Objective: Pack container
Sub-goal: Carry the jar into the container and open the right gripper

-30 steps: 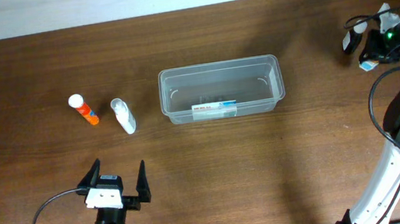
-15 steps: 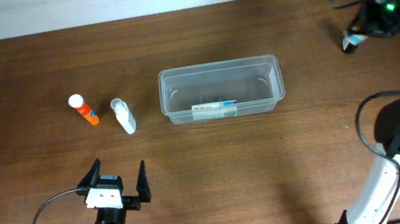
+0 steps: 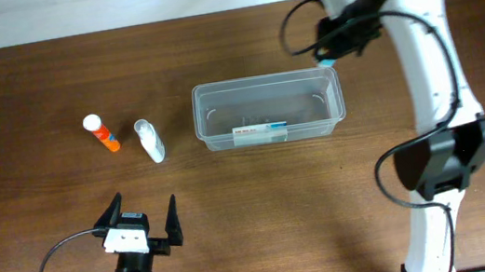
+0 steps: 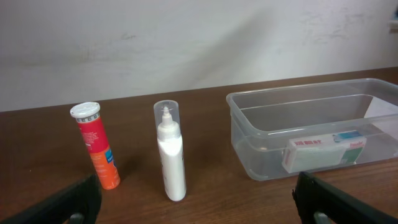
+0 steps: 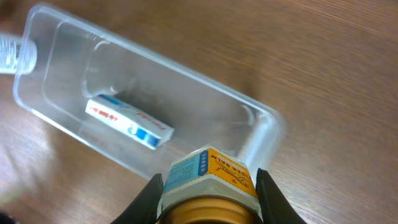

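A dark brown wooden table (image 3: 30, 89) runs up to a white wall (image 3: 112, 3) at the back. The right tool (image 5: 208, 182) is pinching a small jar with a gold-coloured lid and a blue-and-yellow label (image 5: 208, 169) - its two fingers (image 5: 149, 198) press against the small jar's sides. Tool and jar hang above the right end of the container (image 3: 263, 81), a clear, colourless rectangular plastic tub with rounded corners and a rim, near its far corner. The container stands on the table towards the middle, long side left to right. Inside it, against the near wall, lies a small white box with blue print (image 3: 259, 132), flat on the bottom.

The left tool (image 3: 143, 208) sits low at the near edge of the table, its fingers spread wide and holding nothing. Beyond it, well left of the container, stand two things just beside each other - an orange tube with a white cap (image 3: 101, 134) and, to its right, a white bottle with a clear cap (image 3: 150, 141). Both are upright in the left wrist view and apart from the container.
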Robot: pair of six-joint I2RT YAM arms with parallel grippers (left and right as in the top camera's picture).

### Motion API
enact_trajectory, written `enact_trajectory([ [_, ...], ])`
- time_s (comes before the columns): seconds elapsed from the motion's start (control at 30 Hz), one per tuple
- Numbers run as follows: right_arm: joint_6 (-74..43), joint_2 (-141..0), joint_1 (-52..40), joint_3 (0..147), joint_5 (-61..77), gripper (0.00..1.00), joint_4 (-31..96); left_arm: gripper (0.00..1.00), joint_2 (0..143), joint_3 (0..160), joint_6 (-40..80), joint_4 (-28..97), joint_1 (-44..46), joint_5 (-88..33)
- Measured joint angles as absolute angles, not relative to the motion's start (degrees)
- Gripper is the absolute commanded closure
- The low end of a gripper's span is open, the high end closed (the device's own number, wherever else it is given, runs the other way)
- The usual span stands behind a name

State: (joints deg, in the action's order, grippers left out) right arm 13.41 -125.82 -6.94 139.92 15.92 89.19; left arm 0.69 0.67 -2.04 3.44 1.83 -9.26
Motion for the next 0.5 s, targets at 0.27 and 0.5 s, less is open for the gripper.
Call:
enact_trajectory([
  [0.27, 6.63, -125.91, -16.25, 139.92, 8.05, 0.74, 89.19, 0.01, 0.69, 0.67, -2.04, 3.44, 1.83, -9.26],
  [0.5, -0.71, -128.05, -16.99, 139.92, 5.32, 0.74, 89.19, 0.01, 0.69, 0.67, -2.04, 3.44, 1.83, -9.26],
])
